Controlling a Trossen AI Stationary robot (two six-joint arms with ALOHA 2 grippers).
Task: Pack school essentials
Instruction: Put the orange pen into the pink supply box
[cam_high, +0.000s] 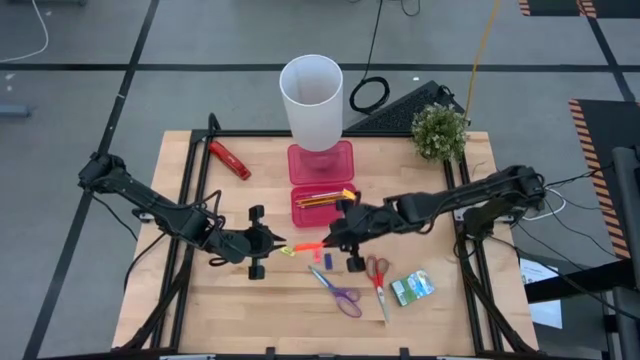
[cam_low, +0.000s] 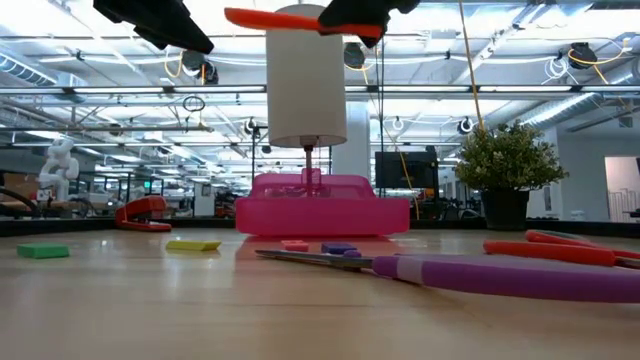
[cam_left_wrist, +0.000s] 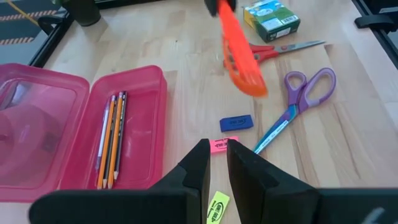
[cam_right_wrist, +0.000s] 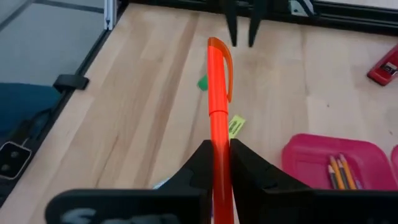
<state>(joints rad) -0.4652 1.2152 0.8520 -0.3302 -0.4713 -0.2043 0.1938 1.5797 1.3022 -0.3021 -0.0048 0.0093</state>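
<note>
Currently the right gripper (cam_high: 330, 240) is clamped on the orange pen (cam_right_wrist: 218, 106), held clear above the tabletop near its middle, pen lying roughly level and pointing toward the left arm. Left gripper (cam_left_wrist: 214, 163) hovers well above the wood toward the left edge, fingers nearly together with only a narrow gap and nothing between them; the pink eraser (cam_left_wrist: 223, 144) and yellow eraser (cam_left_wrist: 217, 207) lie down below its tips.

Pink pencil case (cam_high: 322, 205) sits open near the tabletop centre, toward the far edge, several pencils (cam_left_wrist: 111, 138) already in its tray. Still loose on the wood toward the near edge: purple-handled scissors (cam_high: 338, 291), red-handled scissors (cam_high: 378, 279), blue eraser (cam_left_wrist: 236, 122), green-white packet (cam_high: 413, 287). A green eraser (cam_right_wrist: 203, 83) lies further toward the left edge.

Step in hand, by judgement: carry the pen to the tray. To do it well:
- turn the pen parallel to the pencils before lowering, as the tray looks narrow;
- come down low inside the walls before releasing, so it does not bounce out;
- keep clear of the white lamp (cam_high: 312, 100) standing at the lid half.
</note>
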